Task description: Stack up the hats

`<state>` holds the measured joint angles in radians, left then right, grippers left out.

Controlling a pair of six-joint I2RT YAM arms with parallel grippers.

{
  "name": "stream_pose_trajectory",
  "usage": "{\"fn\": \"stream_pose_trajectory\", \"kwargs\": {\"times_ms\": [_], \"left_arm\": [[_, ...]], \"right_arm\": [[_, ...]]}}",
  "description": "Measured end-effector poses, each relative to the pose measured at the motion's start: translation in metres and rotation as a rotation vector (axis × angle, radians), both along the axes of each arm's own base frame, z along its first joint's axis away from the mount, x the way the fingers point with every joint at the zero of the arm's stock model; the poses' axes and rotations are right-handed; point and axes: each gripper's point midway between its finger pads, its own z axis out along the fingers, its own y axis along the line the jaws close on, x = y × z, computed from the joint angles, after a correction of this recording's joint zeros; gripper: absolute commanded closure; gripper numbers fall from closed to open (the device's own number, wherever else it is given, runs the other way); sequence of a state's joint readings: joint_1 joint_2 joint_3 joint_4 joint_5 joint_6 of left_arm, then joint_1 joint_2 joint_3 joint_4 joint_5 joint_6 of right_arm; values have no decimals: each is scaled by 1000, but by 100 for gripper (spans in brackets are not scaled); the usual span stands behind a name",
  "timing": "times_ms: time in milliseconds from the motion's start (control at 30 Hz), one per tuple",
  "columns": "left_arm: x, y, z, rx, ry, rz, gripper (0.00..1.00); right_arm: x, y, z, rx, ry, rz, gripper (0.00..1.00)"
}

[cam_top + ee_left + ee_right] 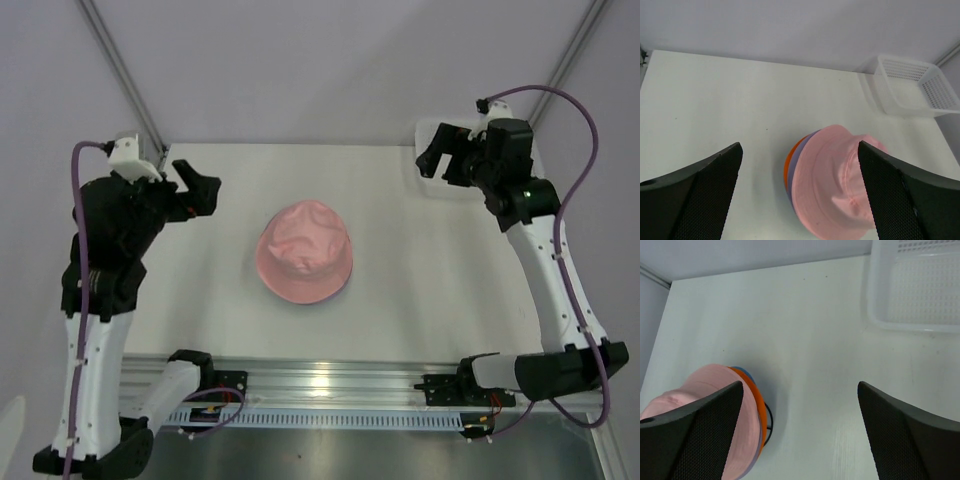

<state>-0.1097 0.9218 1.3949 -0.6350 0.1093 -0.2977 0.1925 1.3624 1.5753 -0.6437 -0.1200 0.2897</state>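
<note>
The hats sit in one stack at the middle of the table. The pink hat (pixel 304 252) is on top and covers the others from above. In the left wrist view the pink hat (pixel 835 185) shows with lavender (pixel 799 152) and orange (pixel 786 171) brims under it. In the right wrist view the pink hat (pixel 697 390), the orange brim (pixel 756 407) and a sliver of the blue hat (pixel 746 374) show. My left gripper (pixel 198 190) is open and empty, raised at the table's left. My right gripper (pixel 447 160) is open and empty at the back right.
A white mesh basket (pixel 912 85) stands at the back right corner, also in the right wrist view (pixel 920 285), under my right gripper. A black wire stand (pixel 767 422) peeks out beneath the stack. A metal rail (pixel 330 385) runs along the near edge.
</note>
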Motion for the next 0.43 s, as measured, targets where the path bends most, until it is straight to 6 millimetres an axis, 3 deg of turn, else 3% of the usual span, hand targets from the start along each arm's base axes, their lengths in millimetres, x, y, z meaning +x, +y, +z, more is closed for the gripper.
{"fn": "stream_pose_trajectory", "kwargs": {"times_ms": [67, 200, 333, 433], "left_arm": [[-22, 7, 2, 27, 2, 17, 0], [-67, 18, -22, 63, 52, 37, 0], [-101, 23, -58, 77, 108, 39, 0], [-112, 23, -69, 80, 135, 36, 1]], "right_arm": [[-14, -10, 19, -19, -51, -28, 1], [-47, -26, 43, -28, -142, -81, 0], [-77, -39, 29, -39, -150, -117, 0], [-87, -44, 17, -47, -118, -134, 0]]}}
